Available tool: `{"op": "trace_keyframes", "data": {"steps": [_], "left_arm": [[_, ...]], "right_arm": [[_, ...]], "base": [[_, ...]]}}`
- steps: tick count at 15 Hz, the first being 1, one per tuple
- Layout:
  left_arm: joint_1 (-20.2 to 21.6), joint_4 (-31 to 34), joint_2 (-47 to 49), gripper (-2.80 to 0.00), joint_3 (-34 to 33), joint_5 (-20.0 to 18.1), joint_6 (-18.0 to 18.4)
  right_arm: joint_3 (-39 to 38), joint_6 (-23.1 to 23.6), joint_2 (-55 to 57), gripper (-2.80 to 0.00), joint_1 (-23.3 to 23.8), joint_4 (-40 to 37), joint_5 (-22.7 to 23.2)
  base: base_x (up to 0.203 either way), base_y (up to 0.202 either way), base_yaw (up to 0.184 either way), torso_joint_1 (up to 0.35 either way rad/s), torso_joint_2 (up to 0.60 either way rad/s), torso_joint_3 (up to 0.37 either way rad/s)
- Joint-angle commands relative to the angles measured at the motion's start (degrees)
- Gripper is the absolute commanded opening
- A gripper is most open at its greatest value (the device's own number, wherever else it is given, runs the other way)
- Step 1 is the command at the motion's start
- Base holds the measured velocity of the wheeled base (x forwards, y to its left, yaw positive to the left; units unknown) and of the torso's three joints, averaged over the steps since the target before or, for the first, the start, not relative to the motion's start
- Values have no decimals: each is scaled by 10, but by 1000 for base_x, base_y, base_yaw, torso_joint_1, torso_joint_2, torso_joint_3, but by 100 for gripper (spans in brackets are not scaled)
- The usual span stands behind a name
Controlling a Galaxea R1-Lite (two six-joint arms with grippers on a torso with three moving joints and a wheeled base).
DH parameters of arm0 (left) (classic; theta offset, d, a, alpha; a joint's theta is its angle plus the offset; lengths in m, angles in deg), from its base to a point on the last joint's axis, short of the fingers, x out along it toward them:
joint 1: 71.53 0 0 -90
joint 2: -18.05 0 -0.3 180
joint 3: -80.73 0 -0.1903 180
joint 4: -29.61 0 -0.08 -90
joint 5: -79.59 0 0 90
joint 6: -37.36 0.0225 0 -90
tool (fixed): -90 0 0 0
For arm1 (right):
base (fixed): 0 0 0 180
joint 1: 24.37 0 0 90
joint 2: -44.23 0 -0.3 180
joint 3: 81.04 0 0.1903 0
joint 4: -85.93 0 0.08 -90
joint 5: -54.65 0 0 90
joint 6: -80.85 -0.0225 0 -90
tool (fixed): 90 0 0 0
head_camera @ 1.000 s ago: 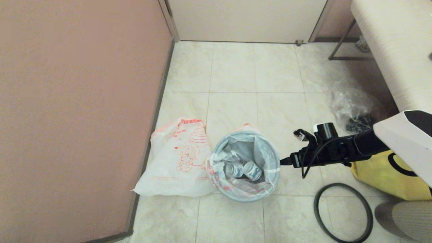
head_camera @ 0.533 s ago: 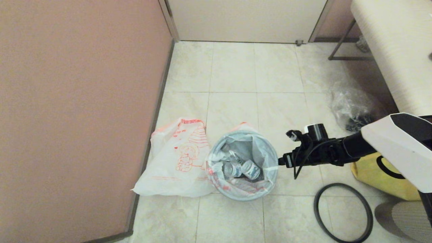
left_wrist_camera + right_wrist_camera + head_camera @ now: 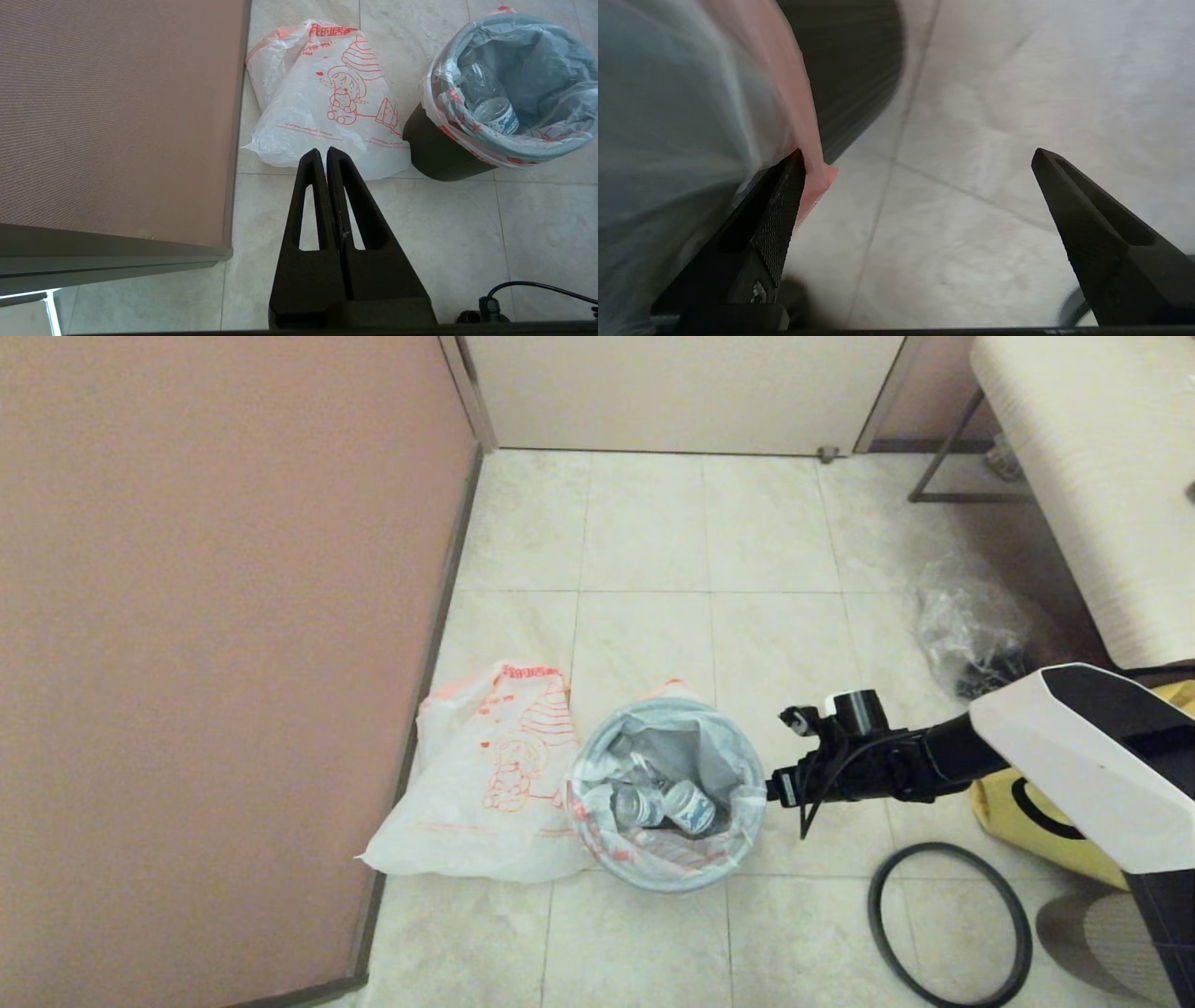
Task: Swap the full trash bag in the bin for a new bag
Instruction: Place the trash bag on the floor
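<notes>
Right pincer at the bag's edge

Right gripper, jaws spread and empty, sits at three o'clock of the lumpy translucent white full trash bag in the black plastic bin.

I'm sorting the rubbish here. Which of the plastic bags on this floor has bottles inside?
The full trash bag lining the bin. The new bag beside it lies limp; the clear bag holds dark bits.

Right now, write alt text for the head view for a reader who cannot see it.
The right gripper, open, reaches the rim of the bin, which is lined with the full trash bag. The new bag lies flat beside the bin, and a dark hoop lies on the tiles.
</notes>
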Motion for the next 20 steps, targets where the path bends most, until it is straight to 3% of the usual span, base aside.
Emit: {"op": "trace_keyframes", "data": {"steps": [1, 10, 15, 20], "left_arm": [[0, -1, 0, -280, 0, 1, 0], [0, 0, 0, -280, 0, 0, 0], [0, 0, 0, -280, 0, 0, 0], [0, -1, 0, -280, 0, 0, 0]], "right_arm": [[13, 0, 16, 0, 1, 1, -23], [88, -16, 60, 0, 13, 5, -174], [97, -24, 82, 0, 17, 126, -293], [92, -24, 88, 0, 17, 149, -315]], "base": [[0, 0, 0, 0, 0, 0], [0, 0, 0, 0, 0, 0], [0, 0, 0, 0, 0, 0], [0, 0, 0, 0, 0, 0]]}}
